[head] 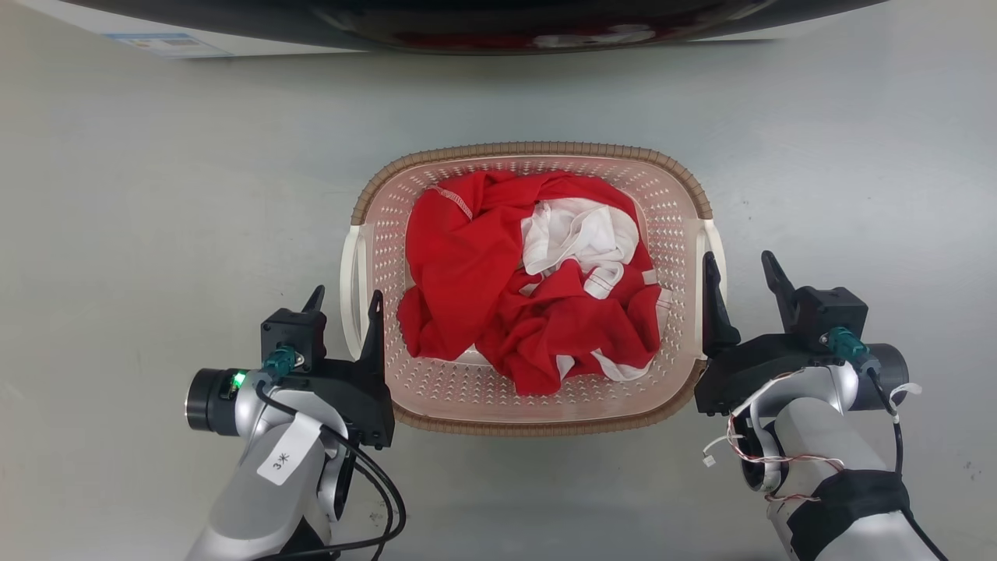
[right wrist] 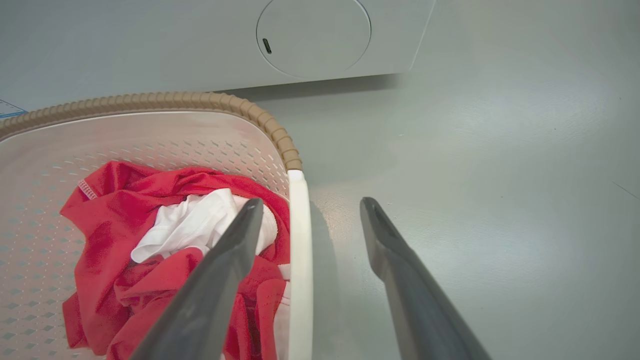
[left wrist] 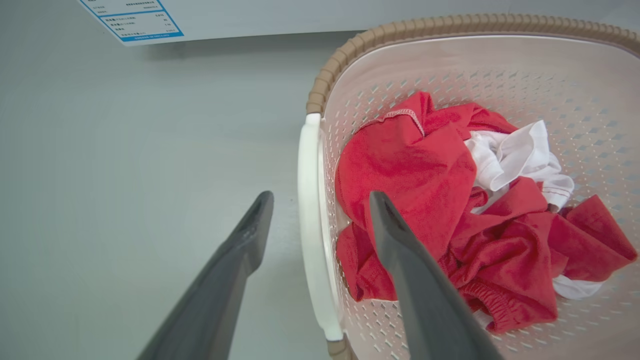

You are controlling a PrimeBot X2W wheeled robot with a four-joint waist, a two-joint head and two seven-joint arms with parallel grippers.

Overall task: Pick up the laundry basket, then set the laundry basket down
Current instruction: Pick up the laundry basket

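The laundry basket (head: 533,153) stands on the grey floor, cream with perforated walls, a brown woven-look rim and white side handles, holding red and white clothes (head: 498,273). My left gripper (head: 347,300) is open and straddles the basket's left white handle (left wrist: 311,220), one finger outside and one inside the wall. On the other side my right gripper (head: 740,265) is open as well, astride the right white handle (right wrist: 299,250). In neither wrist view do the fingers press on the handle.
A washing machine (head: 483,23) stands just beyond the basket, its white front with a round cap (right wrist: 314,35) and a blue-bordered label (left wrist: 132,20). Bare grey floor (head: 156,195) lies on both sides of the basket.
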